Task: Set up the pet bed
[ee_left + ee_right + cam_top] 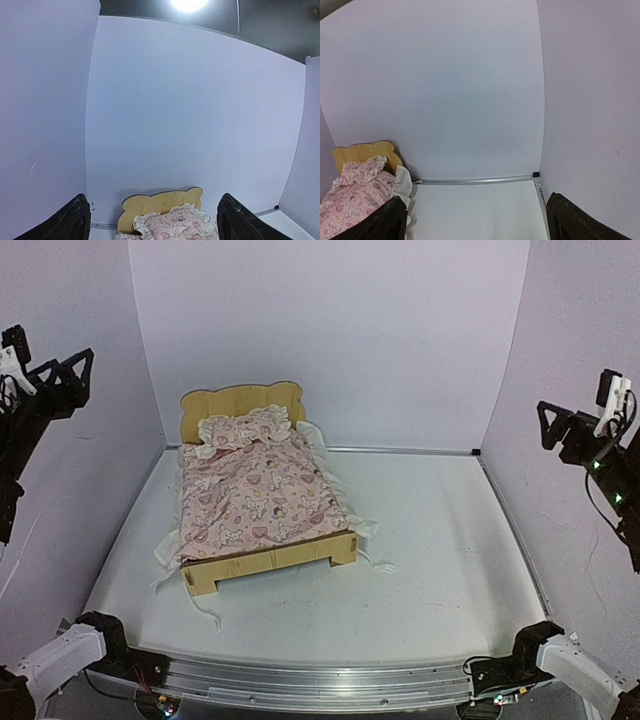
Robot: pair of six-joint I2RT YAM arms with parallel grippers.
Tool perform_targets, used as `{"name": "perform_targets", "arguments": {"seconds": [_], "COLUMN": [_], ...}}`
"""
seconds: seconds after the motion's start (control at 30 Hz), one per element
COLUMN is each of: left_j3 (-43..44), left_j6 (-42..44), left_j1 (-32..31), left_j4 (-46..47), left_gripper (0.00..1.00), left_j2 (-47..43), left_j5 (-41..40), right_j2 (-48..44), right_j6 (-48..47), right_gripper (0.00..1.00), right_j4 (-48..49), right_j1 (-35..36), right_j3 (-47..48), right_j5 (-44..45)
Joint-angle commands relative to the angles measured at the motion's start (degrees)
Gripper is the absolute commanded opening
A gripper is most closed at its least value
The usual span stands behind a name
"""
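Pet bed [270, 560] blocks table's [440, 540] left-centre; blanket [260, 495] ruffles spill past rails. Right half, near strip open. Walls [330, 330] hem three sides.

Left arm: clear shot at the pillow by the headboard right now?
Probably yes: the left tool is open and empty, raised off to the side, and nothing stands between it and the pillow atop the pet bed.
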Motion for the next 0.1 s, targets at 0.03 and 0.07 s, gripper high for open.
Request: {"name": "perform_targets", "arguments": {"seconds": [0.03, 0.07], "left_j3": [-0.3, -0.3], "left_j6": [0.7, 0.7], "left_j1": [0.2, 0.2], "left_j4": [-0.3, -0.1], "left_gripper": [0.88, 0.88], "left_j2": [2.1, 2.4], "left_j5": [0.6, 1.3], "right_j2": [-2.1, -2.0], "right_j6": [-0.8, -0.1], "right_gripper": [0.98, 0.98], "right_j4": [3.4, 3.2], "right_j1": [0.2, 0.3], "right_j3": [-0.7, 0.2], "right_j5": [1.3, 2.3]}}
